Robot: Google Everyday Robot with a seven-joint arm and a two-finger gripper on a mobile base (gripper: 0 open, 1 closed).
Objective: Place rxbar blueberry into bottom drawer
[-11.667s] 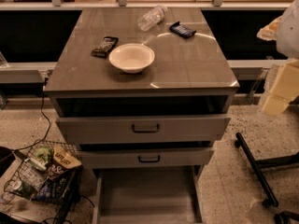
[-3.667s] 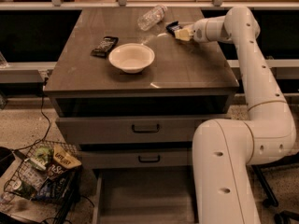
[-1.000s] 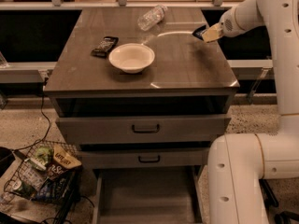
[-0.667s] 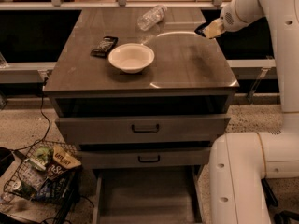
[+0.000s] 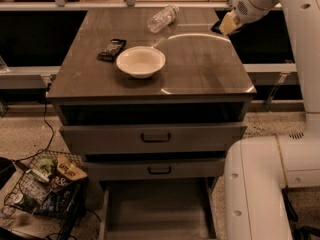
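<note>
My gripper is raised above the back right corner of the cabinet top. It is shut on the rxbar blueberry, of which only a dark end shows beside the pale fingers. The bottom drawer is pulled open at the foot of the cabinet, a shallow grey tray with nothing in it. It lies far below and forward of the gripper.
A white bowl, a dark brown-green wrapped bar and a clear plastic bottle on its side are on the cabinet top. The two upper drawers are partly pulled out. A wire basket of snacks stands on the floor at left. My white arm is at right.
The gripper took the blue bar off the back right of the top, lifted it and carried it right and up, past the cabinet's right edge.
</note>
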